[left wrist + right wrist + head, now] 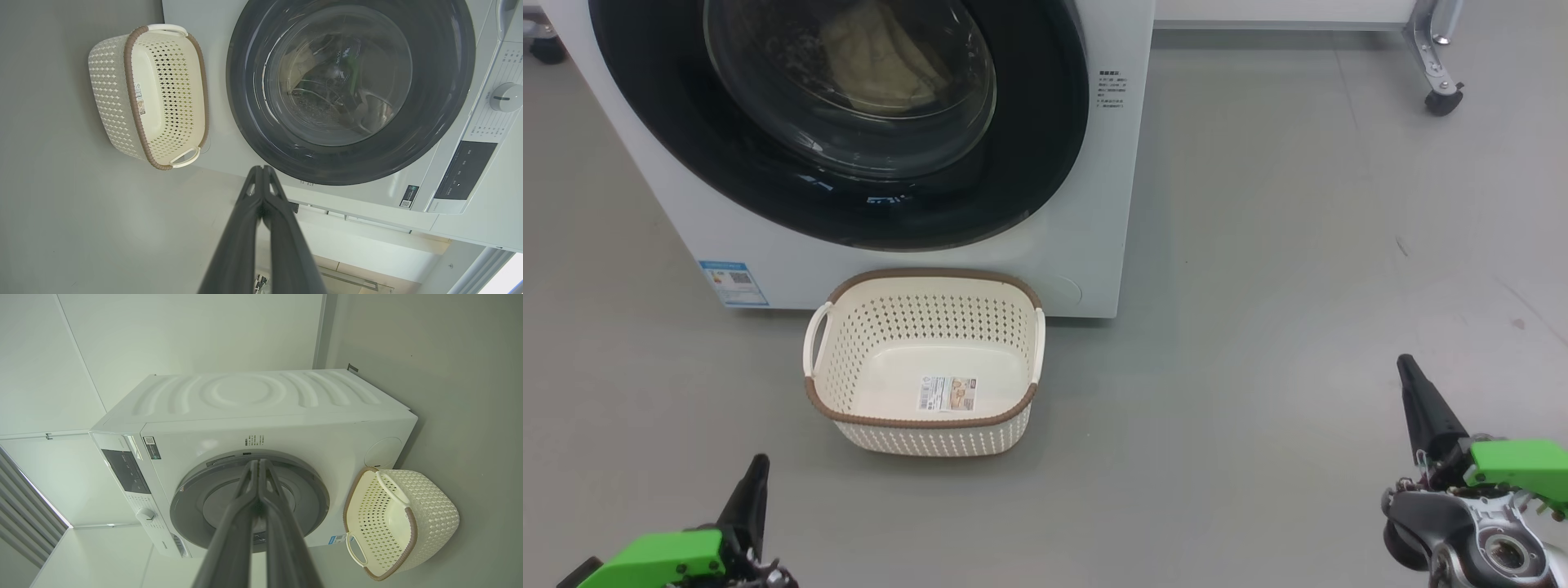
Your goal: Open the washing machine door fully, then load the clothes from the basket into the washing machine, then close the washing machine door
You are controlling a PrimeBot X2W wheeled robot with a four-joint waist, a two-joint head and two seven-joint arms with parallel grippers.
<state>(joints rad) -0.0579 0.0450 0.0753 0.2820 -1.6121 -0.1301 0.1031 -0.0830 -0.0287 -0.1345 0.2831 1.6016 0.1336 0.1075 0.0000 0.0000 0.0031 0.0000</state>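
Both clenched, holding nothing: left end effector [756, 469] low left, right end effector [1407, 371] low right, fingers pointing toward the washing machine [1094, 245]. Upright on the floor [1258, 286], the basket [931, 441] sits just in front of the machine, below the washing machine door [1045, 163]. Its long axis runs parallel to the machine front, opening up. Inside it: just the bottom label [947, 394]. Door shut, facing robot. Through the glass, the clothes [882, 57] lie inside the machine.

Left gripper [758, 469] and right gripper [1406, 367] hover low, fingers [241, 241] closed.
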